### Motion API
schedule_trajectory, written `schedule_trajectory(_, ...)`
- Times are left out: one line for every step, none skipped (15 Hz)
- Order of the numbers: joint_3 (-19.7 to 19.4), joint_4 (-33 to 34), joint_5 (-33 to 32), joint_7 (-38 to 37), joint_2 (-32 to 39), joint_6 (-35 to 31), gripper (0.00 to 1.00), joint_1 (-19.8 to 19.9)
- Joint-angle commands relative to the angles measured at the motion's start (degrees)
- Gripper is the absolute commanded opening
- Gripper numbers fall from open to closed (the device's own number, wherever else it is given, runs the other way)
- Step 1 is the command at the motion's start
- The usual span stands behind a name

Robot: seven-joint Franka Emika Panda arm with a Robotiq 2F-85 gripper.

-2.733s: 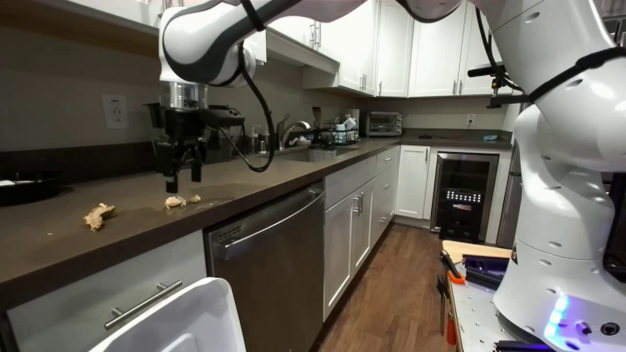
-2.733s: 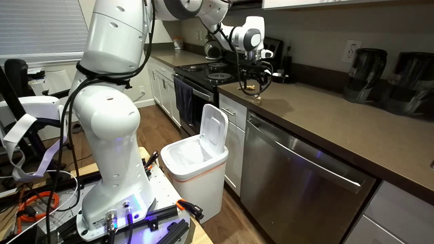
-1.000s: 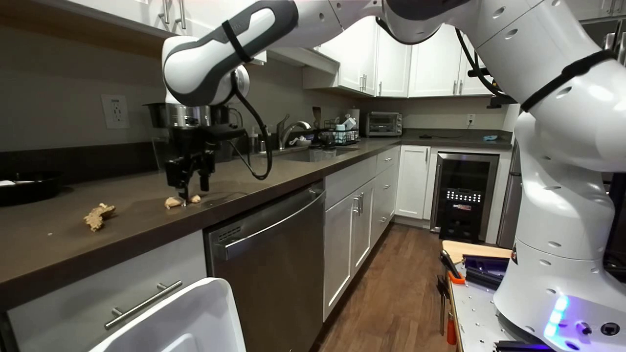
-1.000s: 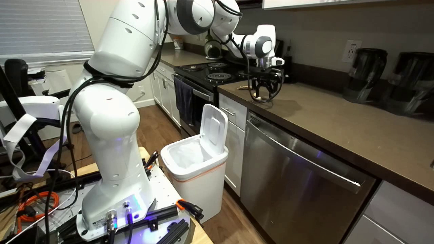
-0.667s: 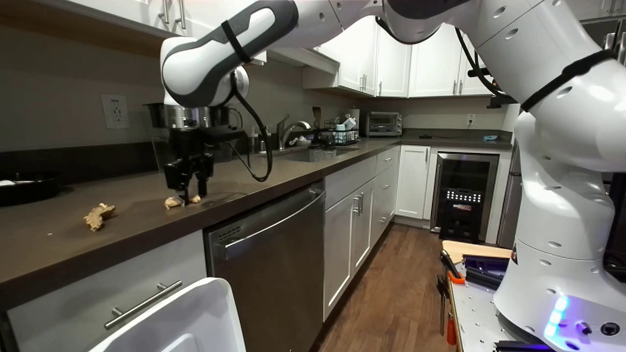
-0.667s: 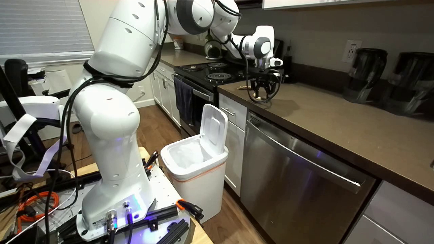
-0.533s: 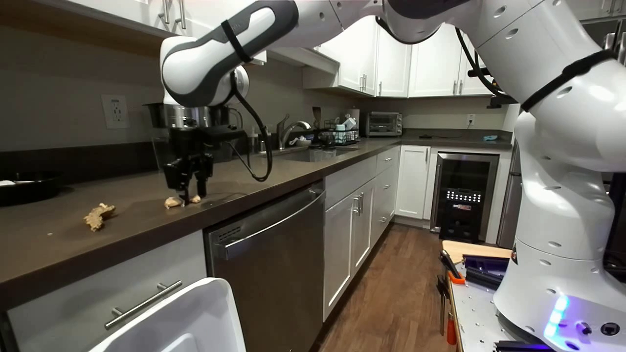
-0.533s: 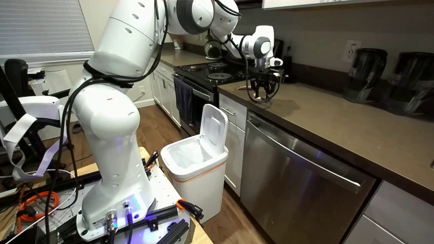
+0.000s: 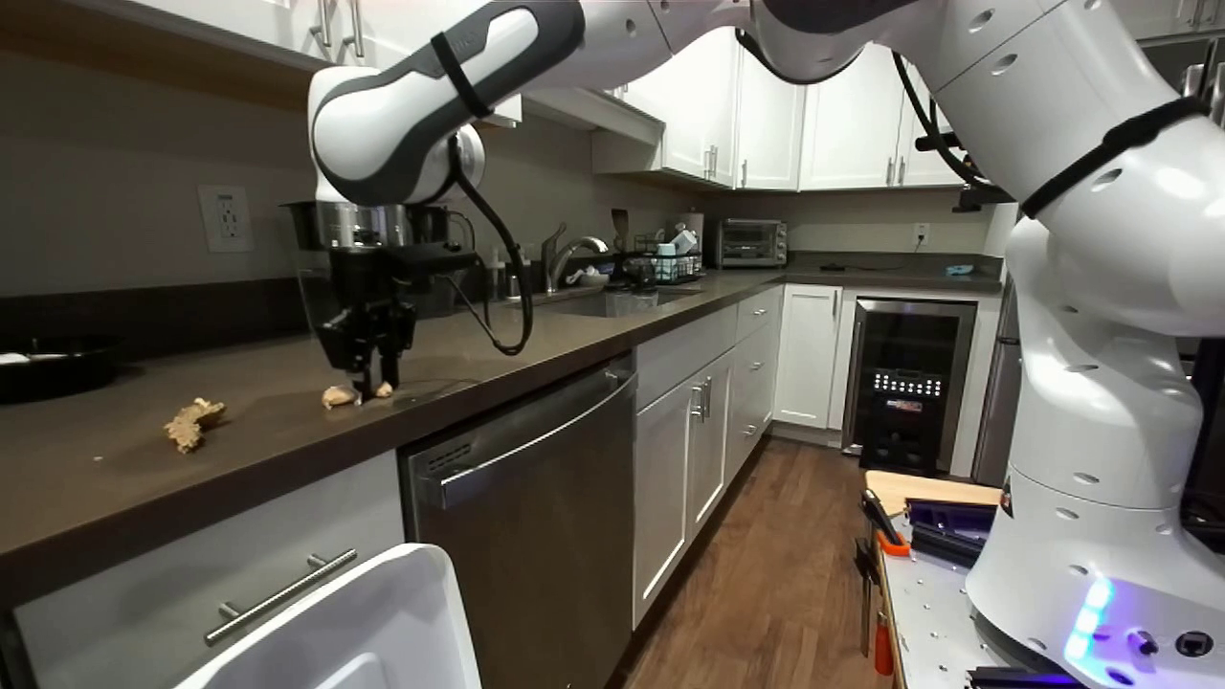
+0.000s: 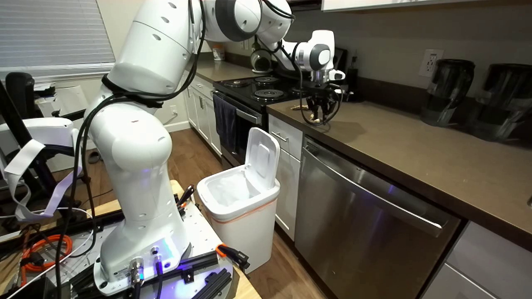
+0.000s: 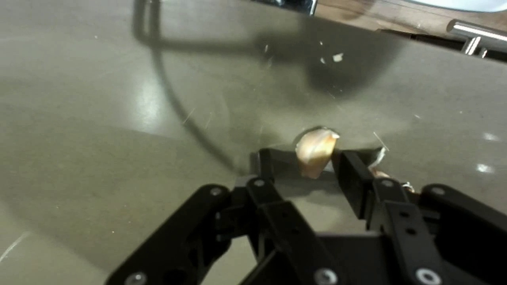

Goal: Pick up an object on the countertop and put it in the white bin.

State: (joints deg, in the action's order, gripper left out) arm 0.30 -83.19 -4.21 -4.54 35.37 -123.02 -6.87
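You're on the pick imo; gripper [image 11: 304,159] spread either side of the pale lump [image 11: 315,152]; next, pinch before lifting

The brown countertop [image 9: 268,383] bears one small cream-beige lump [image 11: 315,152], a second pale lump [image 9: 338,396] near it, one larger irregular tan piece [image 9: 193,425] farther off, scattered white flecks [image 11: 337,57], and two dark pitchers [image 10: 447,92], both standing upright.
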Motion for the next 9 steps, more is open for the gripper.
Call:
schedule_trajectory(-0.72, -0.7, -1.12, -2.26, -0.89, 2.33, 0.79, -0.5)
schedule_trajectory(-0.81, -0.74, -1.07, -2.57, -0.96, 2.89, 0.86, -0.5)
schedule_trajectory(-0.86, -0.65, -1.01, -2.87, -0.98, 3.66, 0.84, -0.53)
schedule_trajectory(-0.87, -0.57, -0.93, -3.14, -1.07, 4.32, 0.84, -0.52)
schedule_trajectory(-0.84, -0.48, -0.9, -3.34, -1.13, 4.91, 0.77, -0.53)
schedule_trajectory(-0.74, -0.64, -0.86, -3.29, -1.3, 5.1, 0.59, -0.48)
schedule_trajectory(-0.69, -0.71, -0.86, -3.26, -1.36, 5.19, 0.57, -0.49)
schedule_trajectory(-0.62, -0.83, -0.81, -3.19, -1.51, 4.92, 0.52, -0.49)
schedule_trajectory(-0.59, -0.85, -0.82, -3.17, -1.61, 4.92, 0.44, -0.54)
